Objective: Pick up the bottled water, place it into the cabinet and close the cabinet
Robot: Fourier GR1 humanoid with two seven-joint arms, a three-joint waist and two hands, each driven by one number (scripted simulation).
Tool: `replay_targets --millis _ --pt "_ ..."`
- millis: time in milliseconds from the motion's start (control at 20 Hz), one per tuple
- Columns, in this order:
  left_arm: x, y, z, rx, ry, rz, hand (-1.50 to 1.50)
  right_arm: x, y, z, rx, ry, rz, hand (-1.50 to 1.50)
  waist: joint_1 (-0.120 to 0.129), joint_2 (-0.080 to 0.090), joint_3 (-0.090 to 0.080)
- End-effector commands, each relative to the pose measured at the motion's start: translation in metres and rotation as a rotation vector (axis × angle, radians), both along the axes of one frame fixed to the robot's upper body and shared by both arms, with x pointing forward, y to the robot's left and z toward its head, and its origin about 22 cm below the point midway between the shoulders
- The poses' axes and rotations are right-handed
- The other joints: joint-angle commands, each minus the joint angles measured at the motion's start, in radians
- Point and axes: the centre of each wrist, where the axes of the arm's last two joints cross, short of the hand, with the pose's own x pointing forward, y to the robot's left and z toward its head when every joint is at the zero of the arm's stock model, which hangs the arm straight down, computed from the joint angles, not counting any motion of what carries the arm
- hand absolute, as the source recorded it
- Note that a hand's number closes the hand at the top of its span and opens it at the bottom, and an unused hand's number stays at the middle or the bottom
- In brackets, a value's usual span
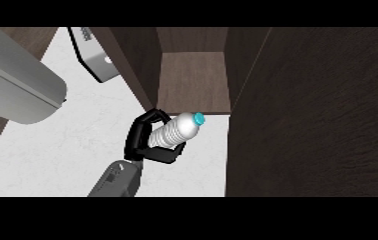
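Note:
A clear ribbed water bottle point(176, 129) with a teal cap is held tilted, its cap pointing up and to the right. My left hand point(140, 136) is shut on it, black fingers curled round its lower body. The bottle hangs just in front of the open cabinet point(193, 81), below the front edge of its brown shelf floor. The cabinet's dark door point(303, 114) stands open at the right and fills that side of the view. My right hand does not show.
A large grey rounded appliance point(29, 89) sits at the left on the white counter point(59, 154). A light grey slanted panel point(96, 54) lies left of the cabinet's dark side wall point(140, 64).

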Motion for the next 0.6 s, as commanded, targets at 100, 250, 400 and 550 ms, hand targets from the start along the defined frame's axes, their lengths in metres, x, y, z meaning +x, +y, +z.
replay_targets --millis 100,250,400,550 --pt "0.039 -0.049 0.059 -0.003 0.031 -0.014 1.50 0.003 -0.002 0.016 0.023 -0.042 0.005 -1.50 -0.009 0.005 0.000" --pt "0.035 -0.058 0.056 -0.003 0.060 0.027 1.50 -0.001 -0.009 0.038 0.013 -0.051 0.008 -1.50 -0.018 0.005 -0.001" --pt "0.066 -0.062 0.078 0.044 0.025 0.080 1.50 -0.006 -0.011 0.019 0.040 -0.055 -0.009 -1.50 -0.027 0.005 0.000" --pt "0.074 -0.079 0.095 0.035 0.069 0.098 1.50 -0.003 -0.016 0.020 0.017 -0.058 -0.024 -1.50 -0.030 0.009 0.000"
